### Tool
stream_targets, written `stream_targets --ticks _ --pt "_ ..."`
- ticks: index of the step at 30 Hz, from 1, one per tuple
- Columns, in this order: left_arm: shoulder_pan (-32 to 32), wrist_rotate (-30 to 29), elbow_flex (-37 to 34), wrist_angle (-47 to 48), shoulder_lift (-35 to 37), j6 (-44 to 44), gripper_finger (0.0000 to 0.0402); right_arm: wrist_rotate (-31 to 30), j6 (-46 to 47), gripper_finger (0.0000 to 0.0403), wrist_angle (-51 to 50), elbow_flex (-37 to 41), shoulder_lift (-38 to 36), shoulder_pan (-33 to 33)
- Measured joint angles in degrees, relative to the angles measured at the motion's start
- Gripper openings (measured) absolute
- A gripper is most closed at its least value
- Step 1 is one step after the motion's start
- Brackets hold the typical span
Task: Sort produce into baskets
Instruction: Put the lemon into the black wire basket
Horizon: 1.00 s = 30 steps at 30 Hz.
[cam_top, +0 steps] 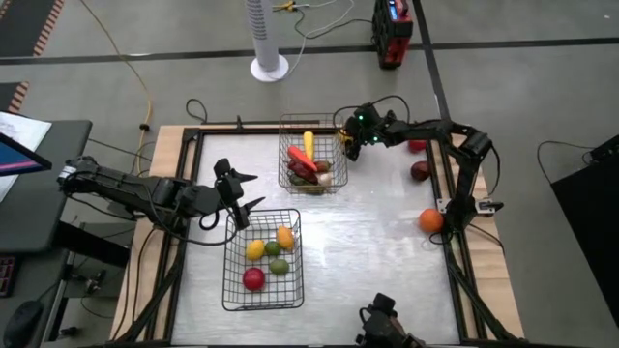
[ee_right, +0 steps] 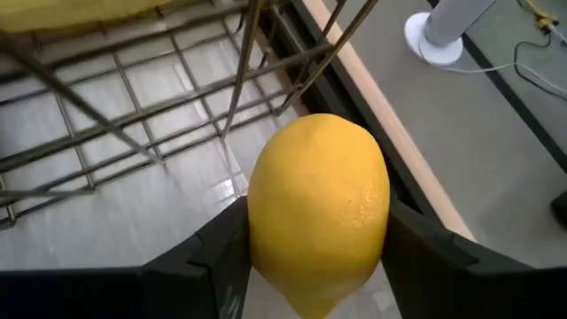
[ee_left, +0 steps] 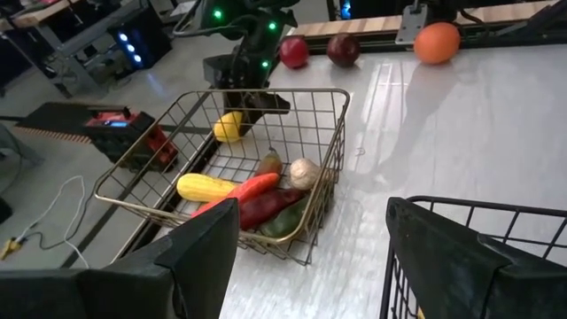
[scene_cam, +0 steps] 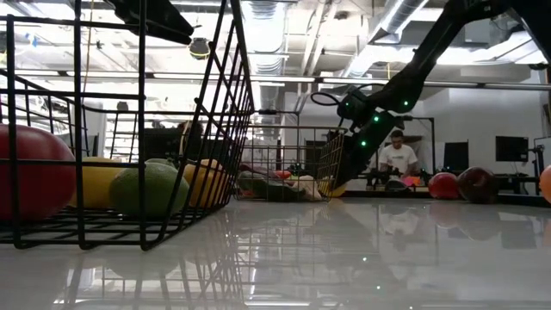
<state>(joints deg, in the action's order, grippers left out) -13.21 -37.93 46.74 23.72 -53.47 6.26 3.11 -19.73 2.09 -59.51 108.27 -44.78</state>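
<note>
Right pincer (ee_right: 314, 266) clenched on a yellow lemon (ee_right: 319, 208) beside the far basket (cam_top: 287, 145); left pincer (ee_left: 306, 257) released above the near basket (cam_top: 232, 290).

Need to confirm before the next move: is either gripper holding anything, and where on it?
The right gripper holds a yellow lemon by its opposite sides, beside the far wire basket. The left gripper holds nothing.

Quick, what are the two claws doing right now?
Left gripper: open, empty, over the black basket.
Right gripper: closed on a lemon beside the gold basket.
</note>
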Motion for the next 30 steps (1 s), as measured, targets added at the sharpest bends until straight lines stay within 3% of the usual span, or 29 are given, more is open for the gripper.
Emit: stream_targets --ticks 3,7,14,17,22,26,30 --pt "0.0 0.0 0.0 0.0 0.0 0.0 0.0274 -0.8 0.1 0.0238 -3.2 -0.1 -0.8 0.3" --pt "0.0 0.0 0.0 0.4 0.0 0.5 0.0274 -6.1 0.1 0.0238 -12.3 -0.1 -4.2 1.4" --pt "0.0 0.0 0.0 0.8 0.0 0.8 0.0274 -14.2 8.1 0.0239 -30.6 0.0 -15.8 8.1" --pt "0.0 0.0 0.0 0.8 0.0 1.6 0.0274 -12.5 16.1 0.0239 -40.3 0.0 -20.8 13.1" --pt "0.0 0.0 0.0 0.8 0.0 2.0 0.0274 0.7 26.2 0.0239 -51.5 0.0 -26.2 23.5" --pt "0.0 0.0 0.0 -0.3 0.0 1.6 0.0274 11.1 29.5 0.0240 -43.9 0.0 -28.4 33.9" --pt "0.0 0.1 0.0 -1.8 0.0 1.4 0.0274 8.6 31.9 0.0240 -21.2 0.0 -27.1 44.0"
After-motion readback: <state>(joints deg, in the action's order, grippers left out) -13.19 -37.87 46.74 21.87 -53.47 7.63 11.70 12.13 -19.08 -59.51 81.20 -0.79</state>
